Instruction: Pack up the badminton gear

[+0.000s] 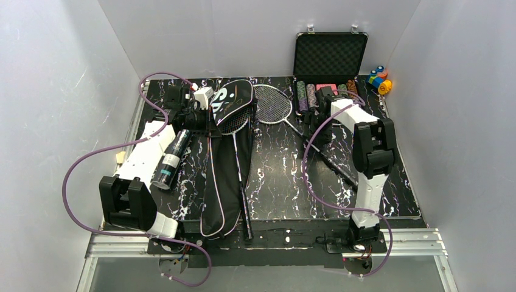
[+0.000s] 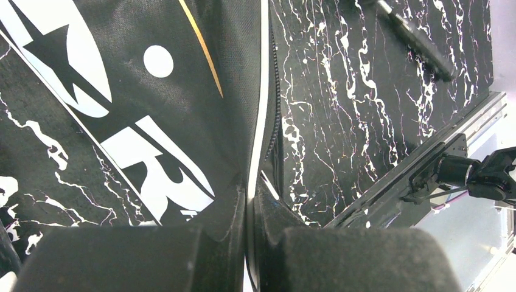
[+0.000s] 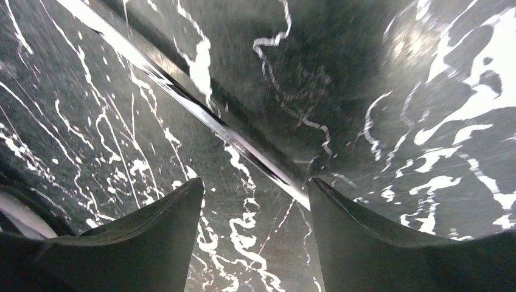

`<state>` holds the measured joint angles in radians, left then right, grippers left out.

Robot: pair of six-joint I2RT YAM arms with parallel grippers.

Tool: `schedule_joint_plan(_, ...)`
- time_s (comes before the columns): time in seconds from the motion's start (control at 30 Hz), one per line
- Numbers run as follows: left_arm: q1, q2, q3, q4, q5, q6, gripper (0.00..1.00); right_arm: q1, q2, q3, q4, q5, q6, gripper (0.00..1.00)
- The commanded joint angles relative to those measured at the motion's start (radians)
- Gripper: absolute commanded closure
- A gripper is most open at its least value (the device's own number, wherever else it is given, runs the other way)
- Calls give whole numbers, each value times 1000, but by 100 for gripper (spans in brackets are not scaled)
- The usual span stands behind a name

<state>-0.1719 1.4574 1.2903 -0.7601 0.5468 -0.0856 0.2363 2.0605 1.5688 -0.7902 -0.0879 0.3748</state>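
Note:
The long black "SPORT" bag [image 1: 222,170] lies lengthwise left of the table's middle. My left gripper [image 1: 205,118] is shut on the bag's white-piped edge [image 2: 263,91], with the bag's lettering [image 2: 152,91] beside my fingers. One racket [image 1: 238,158] lies on the bag's open right side, its handle towards the near edge. A second racket [image 1: 272,103] lies at the back, its shaft [image 3: 201,115] running diagonally. My right gripper [image 3: 255,201] is open just above that shaft, which passes the tip of the right finger [image 3: 341,219]; it also shows in the top view [image 1: 320,129]. The black tube [image 1: 170,158] lies under my left arm.
An open black case of poker chips [image 1: 328,61] stands at the back right, with coloured blocks [image 1: 380,78] beside it. A racket handle [image 2: 420,42] lies on the marbled table [image 1: 280,176]. The table's front rail [image 2: 426,176] is close by. White walls close in three sides.

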Motion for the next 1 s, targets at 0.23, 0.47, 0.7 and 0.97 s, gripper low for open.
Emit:
schedule_joint_plan(0.23, 9, -81, 42, 13, 41, 5, 100, 116, -116, -199, 69, -42, 105, 27)
schedule_joint_plan(0.47, 9, -83, 28, 14, 44, 12, 100, 234, -131, -199, 56, 51, 122, 27)
schedule_joint_plan(0.7, 11, -79, 14, 13, 53, 23, 100, 237, -37, -77, 13, 118, 66, 31)
schedule_joint_plan(0.97, 11, -61, 15, 5, 63, 26, 100, 316, 146, 75, -22, 205, -15, 47)
